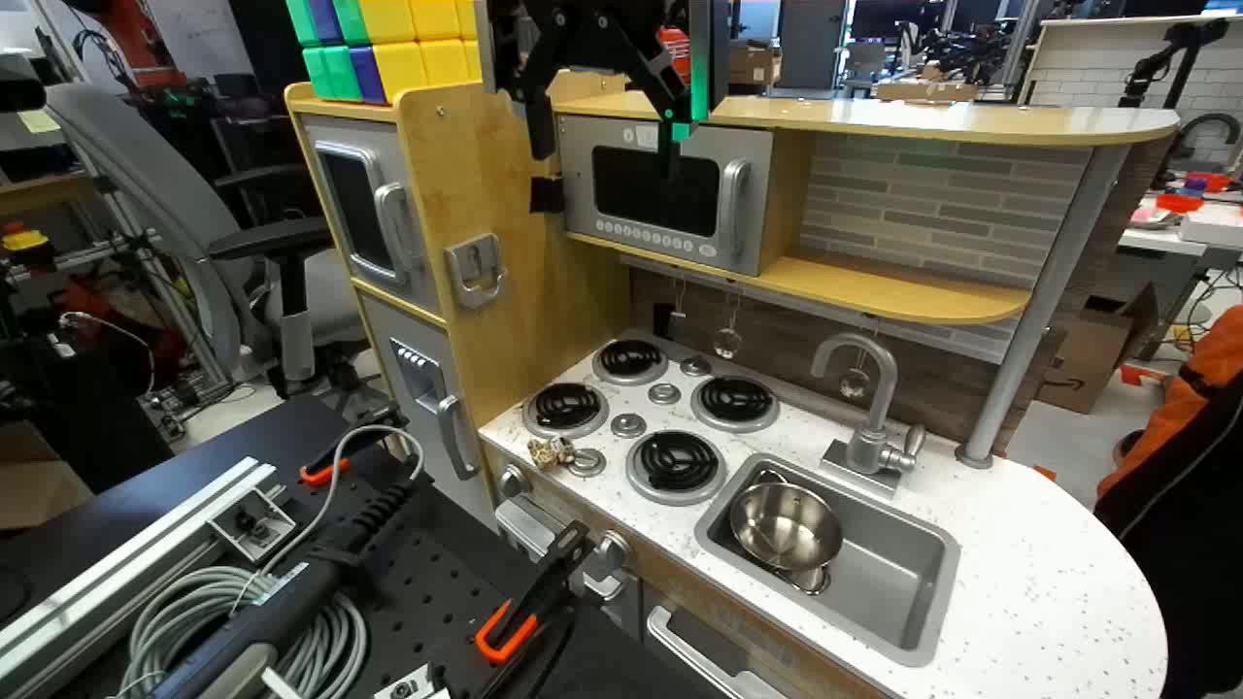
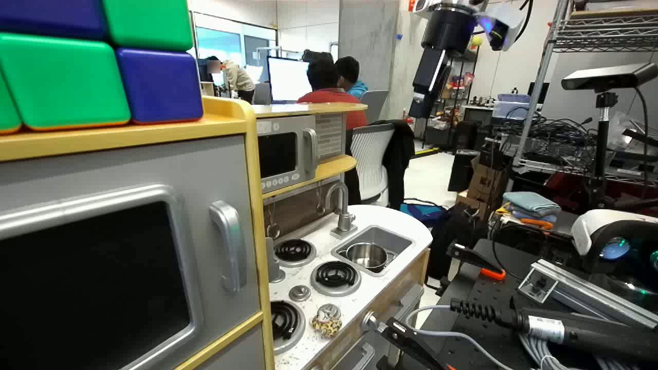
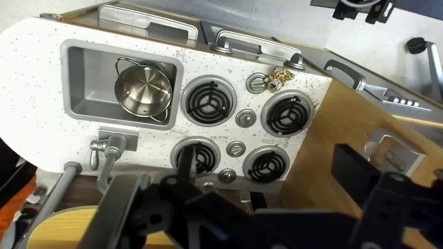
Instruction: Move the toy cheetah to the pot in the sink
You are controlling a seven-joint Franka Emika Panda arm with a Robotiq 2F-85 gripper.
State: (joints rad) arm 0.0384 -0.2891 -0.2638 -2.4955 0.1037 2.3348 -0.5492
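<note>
nearest in the wrist view, the black fingers (image 3: 354,173) are standing wide apart, released, above a toy kitchen (image 3: 335,121); a curved yellow shelf (image 3: 62,226) is showing at the lower left of that view; a grey faucet (image 3: 112,152) is rising just above it there; lower down, the white speckled tabletop (image 3: 31,79) is stretching out, carrying four black burners (image 3: 209,103) in two pairs, with a row of silver dials (image 3: 245,118) running between them; on this tabletop the toy cheetah (image 3: 281,74), tan with dark spots, is lying near the front edge, just beside the frontmost dial and near a burner; whether it is touching the dial, i cannot tell; the sink (image 3: 97,76) is sitting well apart from it, a burner lying between, and the steel pot (image 3: 143,91) is resting inside, mouth up, toward the end nearest the burners, its loop handles sticking out; below, pale floor (image 3: 273,29) is showing past the kitchen's front; farthest off, in an exterior view, two people (image 2: 329,97) are showing their backs beside a bright screen (image 2: 289,82).
</note>
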